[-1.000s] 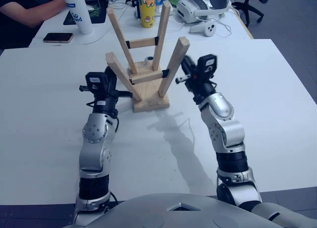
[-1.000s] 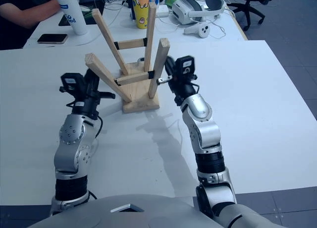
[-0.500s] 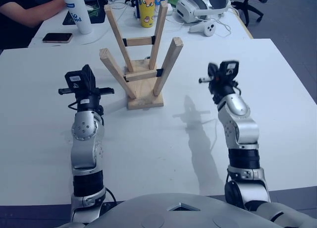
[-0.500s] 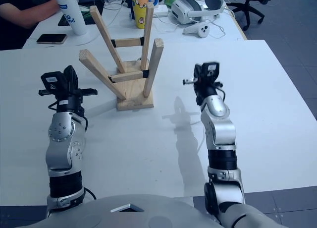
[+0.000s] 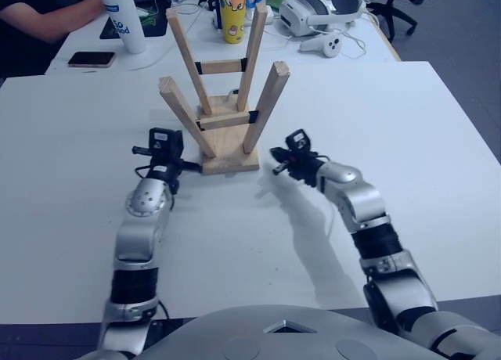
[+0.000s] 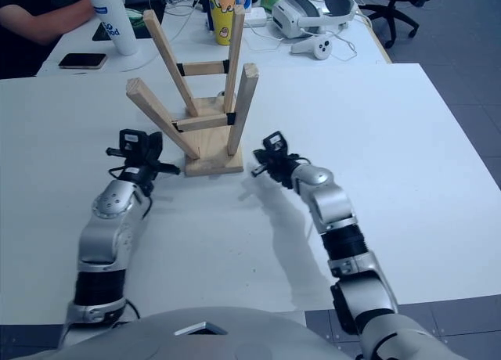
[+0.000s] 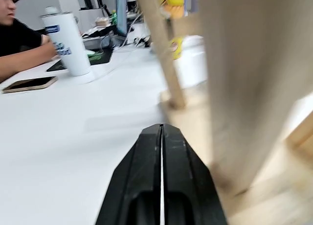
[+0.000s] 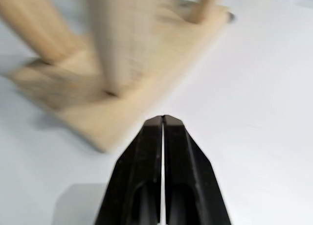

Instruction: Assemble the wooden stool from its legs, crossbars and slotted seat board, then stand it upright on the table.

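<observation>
Wooden stool stands inverted on the white table, seat board flat down, four legs up. Left gripper has its jaws clenched and empty, just beside the board's left edge. Right gripper likewise pressed closed, empty, near the board's right corner, low over the table

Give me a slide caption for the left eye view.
Stool upside down on its seat board, legs up, shut left gripper and shut right gripper low on either side.
</observation>
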`<act>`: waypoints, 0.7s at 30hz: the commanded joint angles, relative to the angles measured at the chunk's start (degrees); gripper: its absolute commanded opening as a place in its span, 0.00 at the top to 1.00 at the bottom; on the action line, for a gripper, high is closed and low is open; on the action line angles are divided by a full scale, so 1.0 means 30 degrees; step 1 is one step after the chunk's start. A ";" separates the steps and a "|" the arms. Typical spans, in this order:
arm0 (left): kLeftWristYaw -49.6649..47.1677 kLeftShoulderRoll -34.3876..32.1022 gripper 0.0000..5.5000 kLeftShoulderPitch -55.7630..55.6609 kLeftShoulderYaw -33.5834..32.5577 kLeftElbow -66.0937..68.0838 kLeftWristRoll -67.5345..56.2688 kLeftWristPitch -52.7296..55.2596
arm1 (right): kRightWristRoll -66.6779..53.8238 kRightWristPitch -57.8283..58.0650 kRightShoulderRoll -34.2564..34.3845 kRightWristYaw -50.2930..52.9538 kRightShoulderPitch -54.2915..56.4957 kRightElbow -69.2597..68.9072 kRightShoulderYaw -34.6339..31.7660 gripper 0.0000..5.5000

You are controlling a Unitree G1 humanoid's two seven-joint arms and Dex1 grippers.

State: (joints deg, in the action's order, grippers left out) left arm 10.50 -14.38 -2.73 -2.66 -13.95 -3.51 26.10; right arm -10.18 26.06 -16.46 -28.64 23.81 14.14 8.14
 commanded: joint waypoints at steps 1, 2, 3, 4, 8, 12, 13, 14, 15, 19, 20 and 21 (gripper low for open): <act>0.4403 -0.3679 1.00 0.0081 0.0352 0.1364 -0.0414 0.0113 | -0.0606 -0.3955 -0.0159 -0.1577 0.3329 0.5053 -0.1853 1.00; 0.6223 -0.4649 1.00 -0.0004 0.0969 0.1441 -0.0720 -0.0053 | -0.0872 -0.4871 -0.0171 -0.2260 0.4025 0.6358 -0.2321 1.00; 0.7897 -0.5321 1.00 -0.0081 0.1493 0.1398 -0.1178 -0.0120 | -0.1225 -0.5568 -0.0110 -0.2990 0.4641 0.7366 -0.2728 1.00; 0.9419 -0.5913 1.00 0.0013 0.2051 0.1173 -0.1562 -0.0172 | -0.1674 -0.6087 0.0074 -0.3917 0.5232 0.8118 -0.3030 1.00; 1.2549 -0.6633 1.00 -0.0315 0.3422 0.0701 -0.2642 -0.0143 | -0.3262 -0.6696 0.0916 -0.7466 0.8019 1.1289 -0.4110 1.00; 1.1815 -0.5749 1.00 -0.2277 0.4360 0.1986 -0.1649 -0.0169 | -0.3188 -0.5827 0.1101 -1.2780 0.9206 1.2856 -0.3069 1.00; 1.1368 -0.5558 1.00 -0.2696 0.4454 0.2450 -0.1292 -0.0258 | -0.3104 -0.5947 0.1209 -1.3634 0.9232 1.2966 -0.2859 1.00; 1.0928 -0.5397 1.00 -0.3007 0.4471 0.2896 -0.0986 -0.0321 | -0.3066 -0.6091 0.1344 -1.4209 0.9262 1.3066 -0.2763 1.00; 1.0518 -0.5314 1.00 -0.3171 0.4451 0.3245 -0.0703 -0.0297 | -0.3016 -0.6066 0.1511 -1.4865 0.9263 1.3083 -0.2536 1.00; 0.9182 -0.5302 1.00 -0.3756 0.4712 0.4969 0.0690 -0.0325 | -0.2550 -0.5020 0.1783 -1.7006 0.8449 1.2129 -0.1266 1.00; 0.8992 -0.5315 1.00 -0.3870 0.4837 0.5375 0.1005 -0.0354 | -0.2495 -0.4804 0.1821 -1.7297 0.8012 1.1463 -0.0953 1.00; 0.8919 -0.5317 1.00 -0.3837 0.4934 0.5662 0.1189 -0.0376 | -0.2635 -0.4467 0.2005 -1.7460 0.7468 1.0458 -0.0666 1.00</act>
State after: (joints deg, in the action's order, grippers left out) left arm 37.99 -30.02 -13.69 11.07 0.81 -1.93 24.38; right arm -18.40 10.84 -11.58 -79.18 49.28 50.09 4.08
